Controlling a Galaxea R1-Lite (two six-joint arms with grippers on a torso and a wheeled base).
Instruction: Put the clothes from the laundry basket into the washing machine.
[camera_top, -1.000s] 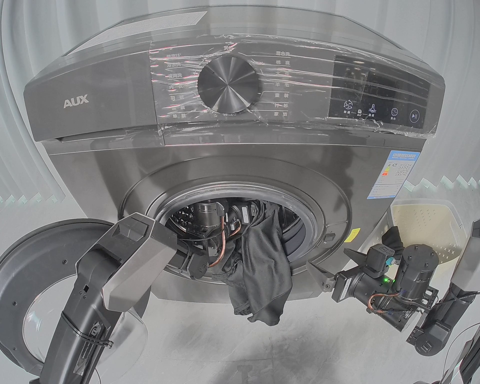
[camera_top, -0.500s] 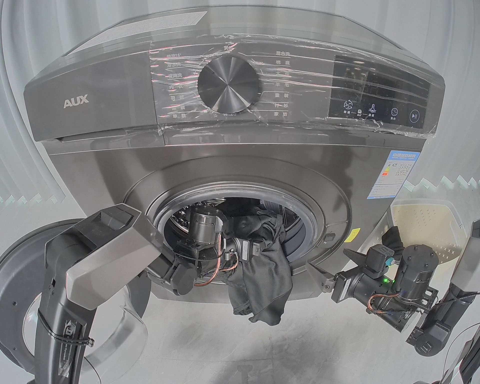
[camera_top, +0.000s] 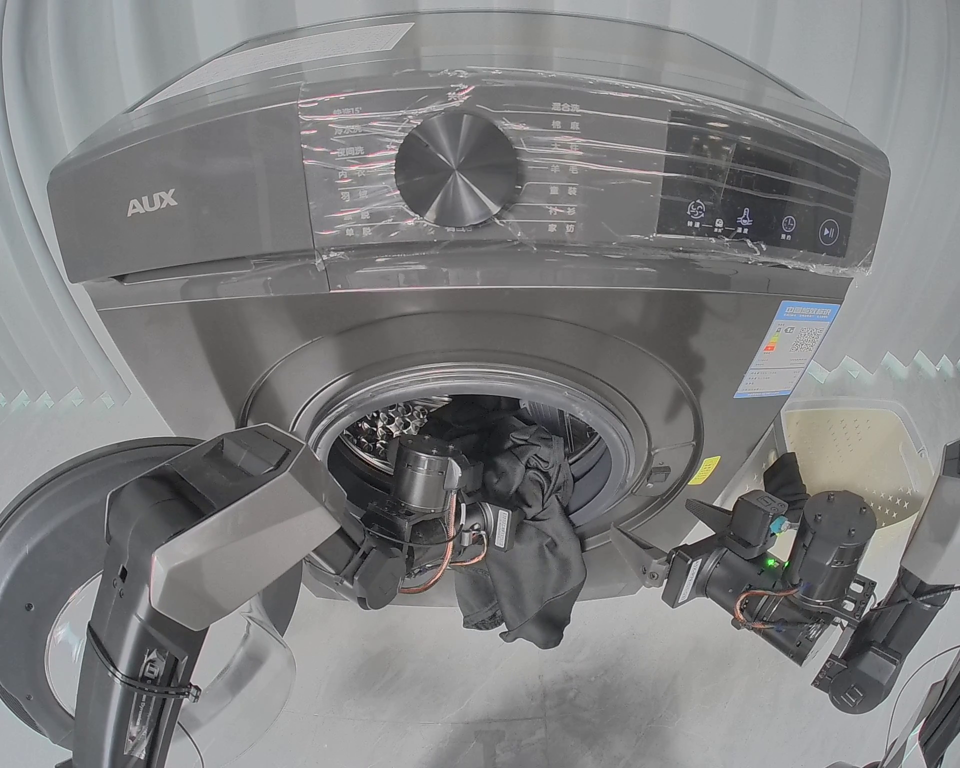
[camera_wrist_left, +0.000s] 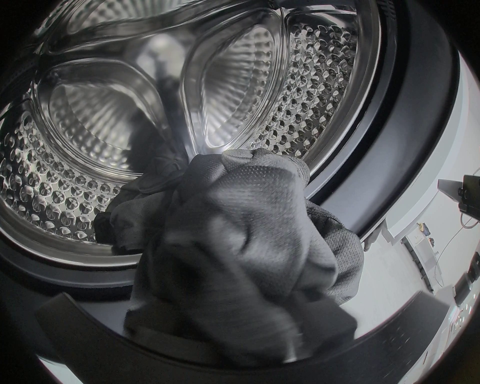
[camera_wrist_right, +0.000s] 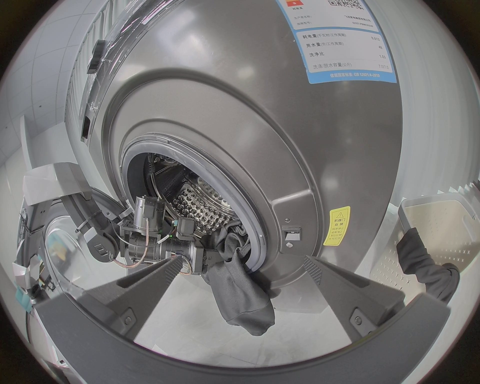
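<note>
While its elbow sticks out low by the open round door (camera_top: 60, 560), the left arm bends in to the mouth of the big grey metal washing machine (camera_top: 200, 330). The left tool (camera_top: 505, 525) is at the lower rim, deep in a dark grey floppy cloth (camera_top: 535, 580), and I cannot tell if it is clamped or loose. Part of that cloth is bunched in the shiny holed drum (camera_wrist_left: 310, 85). The rest hangs down outside.

The right arm is held low beside the white plastic laundry basket (camera_top: 860, 440). Its right tool (camera_top: 652, 515) is spread apart and holds nothing.

The machine's front has a blue and white label (camera_top: 790, 345) and a small yellow sticker (camera_top: 704, 470). The right wrist view shows another dark cloth (camera_wrist_right: 425, 265) draped over the basket's rim.
</note>
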